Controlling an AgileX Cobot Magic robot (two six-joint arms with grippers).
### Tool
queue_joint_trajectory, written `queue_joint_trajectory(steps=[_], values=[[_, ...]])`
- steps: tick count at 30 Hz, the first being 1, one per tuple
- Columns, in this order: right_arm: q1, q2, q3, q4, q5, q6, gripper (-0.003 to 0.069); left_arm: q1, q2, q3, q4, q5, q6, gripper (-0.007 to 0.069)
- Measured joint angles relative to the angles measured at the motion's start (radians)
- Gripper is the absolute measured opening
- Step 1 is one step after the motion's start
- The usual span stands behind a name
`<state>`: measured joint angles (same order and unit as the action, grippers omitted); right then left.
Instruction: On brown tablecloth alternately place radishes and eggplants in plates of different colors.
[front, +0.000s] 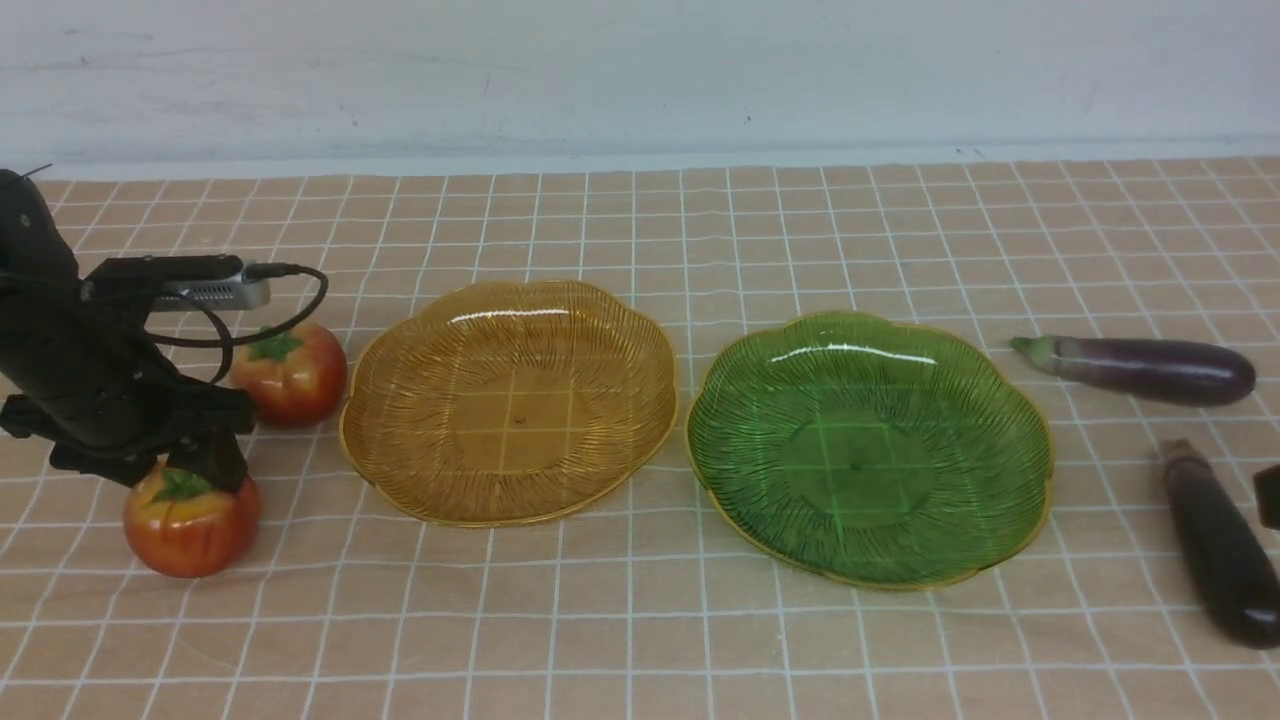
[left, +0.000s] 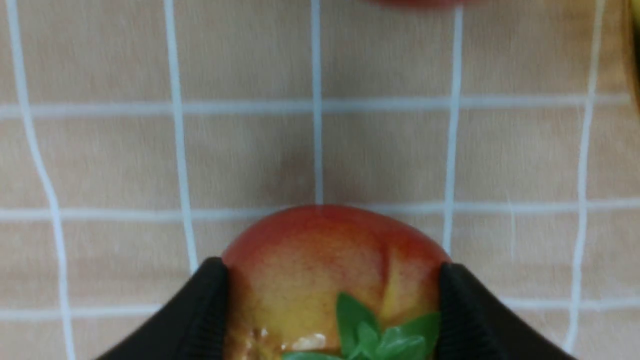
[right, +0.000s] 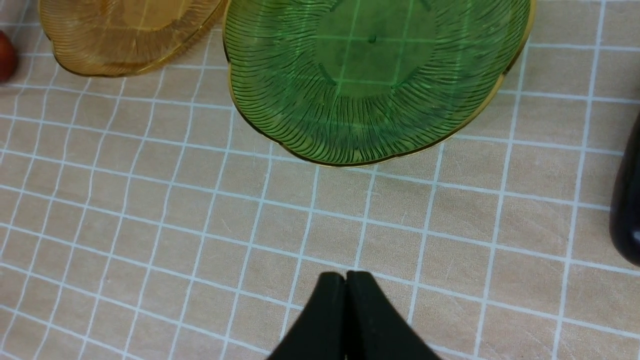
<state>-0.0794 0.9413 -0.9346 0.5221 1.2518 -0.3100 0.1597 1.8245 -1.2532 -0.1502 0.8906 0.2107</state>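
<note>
Left wrist view has the left gripper (left: 332, 320) set around the near radish (left: 325, 245), its black fingers (left: 205, 310) pressed against the two opposite flanks, so I read it as closed on the fruit. The green leaf cap (left: 370, 335) sits between them. In the front view this radish looks to be resting on the tablecloth (front: 640, 620), on the left side of the amber plate (front: 510, 400) and a little toward the robot from it. The far radish (front: 292, 372) lies just beside that plate's left rim.

The step in hand appears to be lifting this radish and carrying it to a plate. The toy is glossy and rounded, so a hold at its widest girth should serve best; a grip too near the top could squeeze it out downward. Lift straight up first, high enough to clear the scalloped rim, then travel right over the amber plate and lower toward its flat centre before letting go, since a round toy dropped on the sloping wall may roll. Keep the path on the robot's side of the far radish to avoid nudging it.

Right gripper (right: 346, 300) is closed on nothing, above bare tabletop to the right of the amber plate, on the robot's side of the green plate (front: 870, 450). Both eggplants (front: 1150, 368) (front: 1215, 545) lie farther right again.
</note>
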Motion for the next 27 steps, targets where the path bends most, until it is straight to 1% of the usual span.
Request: queue_joint_trajectory(steps=[2, 6, 9, 11, 14, 16, 18, 19, 20, 25, 27], values=[[0.000, 0.000, 0.000, 0.008, 0.000, -0.002, -0.0014, 0.000, -0.040, 0.006, -0.014, 0.019, -0.001, 0.0398], [0.000, 0.000, 0.000, 0.021, 0.000, -0.007, -0.0014, -0.023, -0.131, 0.007, -0.112, 0.020, 0.002, 0.0397], [0.000, 0.000, 0.000, 0.021, 0.000, -0.007, -0.0014, -0.119, -0.171, 0.007, -0.204, 0.001, 0.047, 0.0396], [0.000, 0.000, 0.000, 0.021, 0.000, -0.007, -0.0014, -0.193, -0.170, 0.007, -0.244, -0.058, 0.074, 0.0396], [0.000, 0.000, 0.000, 0.021, 0.000, -0.007, -0.0014, -0.316, -0.121, 0.007, -0.261, -0.210, 0.090, 0.0396], [0.000, 0.000, 0.000, 0.021, 0.000, -0.008, -0.0014, -0.362, -0.069, 0.007, -0.260, -0.298, 0.091, 0.0396], [0.000, 0.000, 0.000, 0.021, 0.000, -0.009, -0.0014, -0.377, -0.017, 0.007, -0.258, -0.329, 0.089, 0.0402], [0.000, 0.000, 0.000, 0.021, 0.000, -0.009, -0.0014, -0.379, 0.005, 0.007, -0.257, -0.330, 0.086, 0.0414], [0.000, 0.000, 0.000, 0.021, 0.000, -0.010, -0.0014, -0.379, 0.025, 0.007, -0.255, -0.330, 0.078, 0.0441], [0.000, 0.000, 0.000, 0.021, 0.000, -0.010, -0.0014, -0.379, 0.035, 0.007, -0.252, -0.329, 0.069, 0.0631], [0.000, 0.000, 0.000, 0.021, 0.000, -0.010, -0.0014, -0.379, 0.035, 0.007, -0.252, -0.324, 0.069, 0.0673]])
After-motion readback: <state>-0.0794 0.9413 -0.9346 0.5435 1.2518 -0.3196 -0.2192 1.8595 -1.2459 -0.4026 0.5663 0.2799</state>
